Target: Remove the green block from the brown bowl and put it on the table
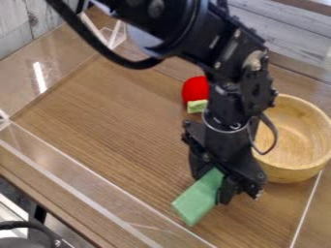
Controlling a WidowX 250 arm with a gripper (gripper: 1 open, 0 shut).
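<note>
One black arm is reaching in from the top left, bending at a bulky joint over mid-table and dropping its wrist straight down, fingers (220, 186) pointing at the tabletop. Fingers are clamping together on the upper end of the green block (198, 201), which is tilting, lower end sitting near the front acrylic wall; whether that end is touching the wood is not clear. Block is sitting outside the brown bowl (300, 145), which is resting on the table (104, 116) just right of the wrist, close to the right wall. Small red object with a green tip (195, 94) is lying behind the arm, partly hidden. Wood-grain table is carrying clear acrylic walls along its edges, glare showing on the left panel.
</note>
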